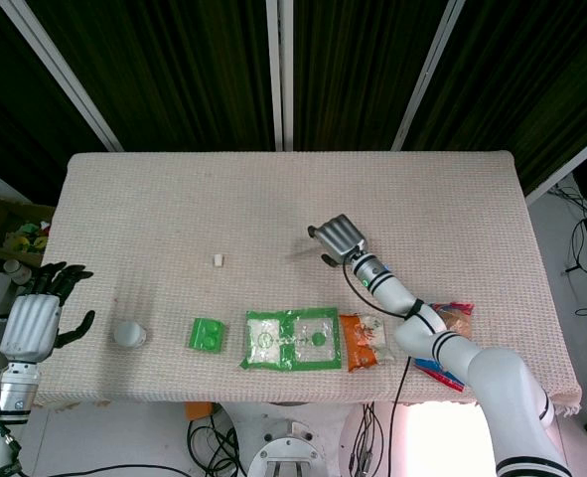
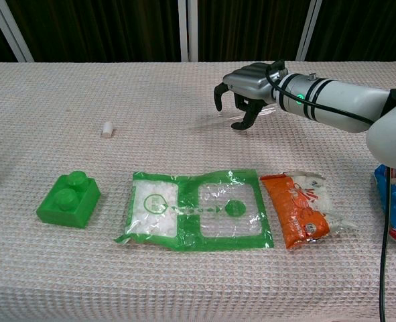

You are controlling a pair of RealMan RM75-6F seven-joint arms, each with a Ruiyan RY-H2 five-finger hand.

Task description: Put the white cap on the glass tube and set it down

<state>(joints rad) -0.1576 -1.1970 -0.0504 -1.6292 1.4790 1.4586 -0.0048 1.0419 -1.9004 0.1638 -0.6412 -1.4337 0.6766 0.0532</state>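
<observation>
The small white cap [image 1: 217,260] [image 2: 107,129] lies alone on the woven cloth, left of the table's middle. My right hand [image 1: 336,237] [image 2: 248,90] hangs low over the cloth right of centre, palm down, fingers curled downward like a claw. A faint clear streak that looks like the glass tube [image 2: 268,111] runs under those fingers. Whether the fingers grip it is unclear. My left hand [image 1: 40,308] is at the table's left edge, fingers spread and holding nothing, far from the cap; the chest view does not show it.
Along the front of the table [image 1: 273,189] lie a grey round object [image 1: 129,334], a green brick [image 1: 206,333] [image 2: 69,198], a green-and-white packet [image 1: 291,338] [image 2: 196,209], an orange packet [image 1: 365,341] [image 2: 298,209] and a blue-and-red packet [image 1: 450,348] under my right forearm.
</observation>
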